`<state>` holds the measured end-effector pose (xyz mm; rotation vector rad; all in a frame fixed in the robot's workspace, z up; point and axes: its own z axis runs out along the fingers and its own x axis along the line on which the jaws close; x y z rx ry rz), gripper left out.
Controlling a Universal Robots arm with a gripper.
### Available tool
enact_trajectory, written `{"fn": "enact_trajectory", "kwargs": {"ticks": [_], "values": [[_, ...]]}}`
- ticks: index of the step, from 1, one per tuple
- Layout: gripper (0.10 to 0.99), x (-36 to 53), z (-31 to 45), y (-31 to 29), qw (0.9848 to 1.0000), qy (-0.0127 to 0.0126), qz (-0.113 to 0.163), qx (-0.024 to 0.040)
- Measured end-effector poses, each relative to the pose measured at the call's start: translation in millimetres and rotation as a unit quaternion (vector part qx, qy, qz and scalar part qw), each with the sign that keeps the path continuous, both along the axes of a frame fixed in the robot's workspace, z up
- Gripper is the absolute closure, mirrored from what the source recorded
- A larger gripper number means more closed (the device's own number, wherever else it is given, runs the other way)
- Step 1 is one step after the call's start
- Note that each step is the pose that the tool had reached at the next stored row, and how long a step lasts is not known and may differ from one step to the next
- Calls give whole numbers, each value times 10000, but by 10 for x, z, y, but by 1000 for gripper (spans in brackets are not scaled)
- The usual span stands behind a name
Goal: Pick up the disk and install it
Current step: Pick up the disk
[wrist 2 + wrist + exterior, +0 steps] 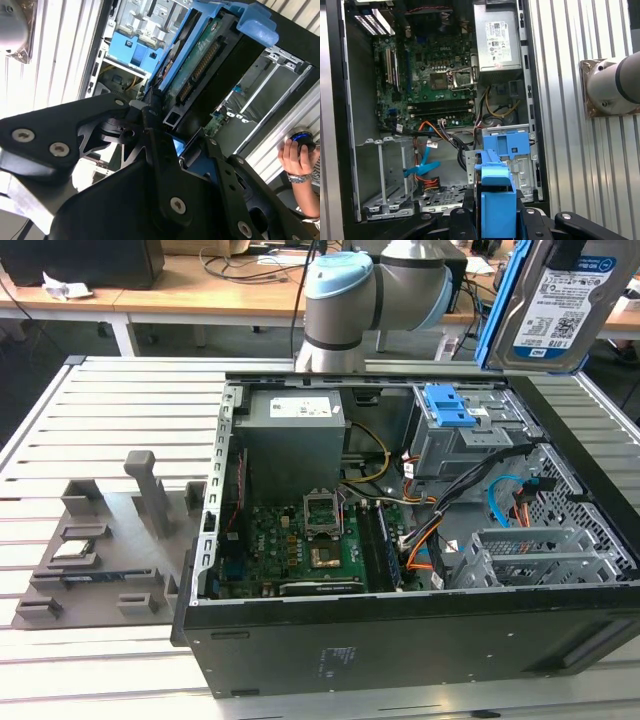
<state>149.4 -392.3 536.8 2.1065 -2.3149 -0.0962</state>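
Now, disk in transit. The gripper (170,132) is clamped across the disk (565,300), which hangs nearly upright above the open case (400,650), over the corner by the bay (455,435) with the blue latch (447,405). You would do best to square the disk's long edges to the bay before lowering, descend slowly, and keep clear of the loose cables (500,505) just beside it.

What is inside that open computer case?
A green motherboard, a grey power supply, a drive bay with a blue latch, coloured cables and a metal cage. Whatever lies under the power supply and bay is covered. The disk is above, not inside.
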Motion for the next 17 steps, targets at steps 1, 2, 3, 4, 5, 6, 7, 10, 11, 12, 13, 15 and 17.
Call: {"fn": "enact_trajectory", "kwargs": {"ticks": [1, 2, 3, 4, 5, 6, 7, 10, 11, 12, 13, 15, 17], "values": [[718, -5, 0, -26, 10000, 0, 0, 0], [718, -11, -1, -57, 10000, 0, 0, 0], [718, -14, -2, -69, 10000, 0, 0, 0], [718, -16, -2, -82, 10000, 0, 0, 0], [718, -22, -3, -109, 10000, 0, 0, 0], [718, -25, -3, -128, 10000, 0, 0, 0], [718, -29, -4, -151, 10000, 0, 0, 0], [718, -39, -5, -232, 10000, 0, 0, 0], [718, -41, -5, -245, 10000, 0, 0, 0], [718, -42, -6, -259, 10000, 0, 0, 0], [718, -43, -5, -271, 10000, 0, 0, 0], [718, -46, -6, -308, 10000, 0, 0, 0], [718, -51, -7, -360, 10000, 0, 0, 0]]}}
